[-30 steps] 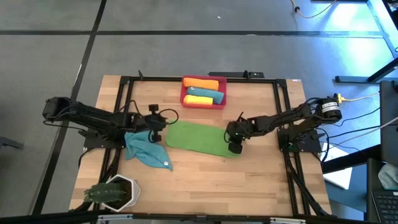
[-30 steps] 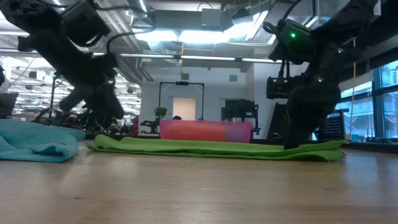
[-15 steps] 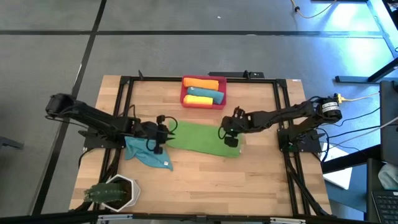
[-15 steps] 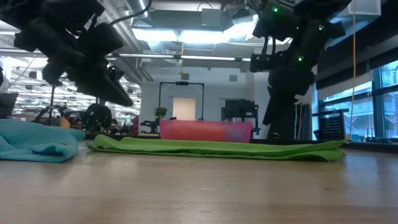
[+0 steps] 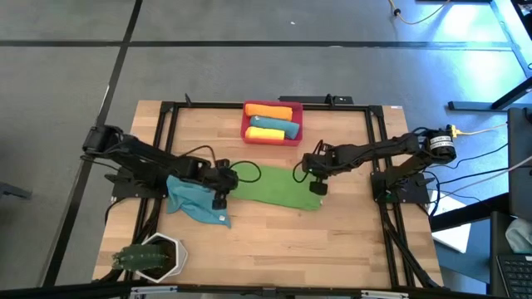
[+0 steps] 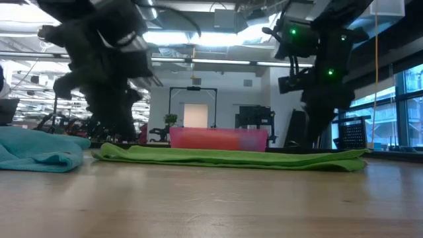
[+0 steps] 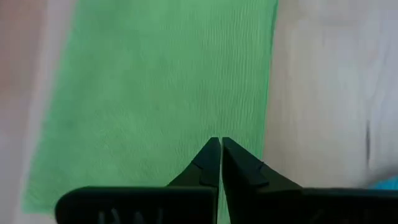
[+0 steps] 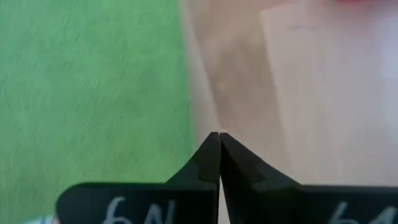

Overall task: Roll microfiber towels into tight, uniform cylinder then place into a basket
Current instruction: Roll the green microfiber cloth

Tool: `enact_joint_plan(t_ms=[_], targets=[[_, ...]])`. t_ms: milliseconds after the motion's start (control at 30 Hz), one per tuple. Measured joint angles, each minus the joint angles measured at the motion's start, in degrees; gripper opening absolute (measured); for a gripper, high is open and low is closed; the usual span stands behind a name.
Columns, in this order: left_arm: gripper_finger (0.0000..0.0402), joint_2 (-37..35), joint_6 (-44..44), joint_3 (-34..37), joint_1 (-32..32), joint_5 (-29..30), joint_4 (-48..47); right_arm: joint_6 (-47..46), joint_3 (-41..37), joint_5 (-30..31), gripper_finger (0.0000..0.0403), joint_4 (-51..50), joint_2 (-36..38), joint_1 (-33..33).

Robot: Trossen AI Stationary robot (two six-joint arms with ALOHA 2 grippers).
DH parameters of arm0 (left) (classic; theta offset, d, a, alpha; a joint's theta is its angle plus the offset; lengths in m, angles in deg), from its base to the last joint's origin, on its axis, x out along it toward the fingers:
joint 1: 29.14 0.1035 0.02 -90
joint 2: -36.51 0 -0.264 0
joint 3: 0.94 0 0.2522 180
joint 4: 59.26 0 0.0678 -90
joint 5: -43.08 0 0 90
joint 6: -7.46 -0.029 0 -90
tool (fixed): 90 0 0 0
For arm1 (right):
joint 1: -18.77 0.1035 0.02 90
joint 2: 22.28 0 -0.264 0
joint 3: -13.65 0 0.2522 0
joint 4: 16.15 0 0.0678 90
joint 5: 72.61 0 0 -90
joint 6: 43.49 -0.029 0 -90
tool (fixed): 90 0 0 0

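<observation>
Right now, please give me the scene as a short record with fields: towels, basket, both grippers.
green towel: flat on the table, folded into a long strip
teal towel: crumpled, beside the green towel's left end
basket: red, holds an orange, a yellow and a teal roll
left gripper: shut, at the green towel's left end
right gripper: shut, at the green towel's right end
plant pot: near table corner

green towel (image 5: 270, 187) | teal towel (image 5: 193, 199) | red-pink basket (image 5: 272, 138)
</observation>
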Motion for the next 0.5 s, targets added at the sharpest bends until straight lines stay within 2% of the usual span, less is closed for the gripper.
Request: enact_joint_plan(t_ms=[200,500], targets=[[0.0003,2.80,-0.04,-0.74,3.14,-1.56,-2.12,0.64,-2.40,-3.72,0.0012,0.47,0.00,0.28],[0.0003,4.62,-3.47,-0.76,9.99,0.07,-1.42,-6.86,-6.04,-10.36,0.0008,2.99,-0.13,4.51]])
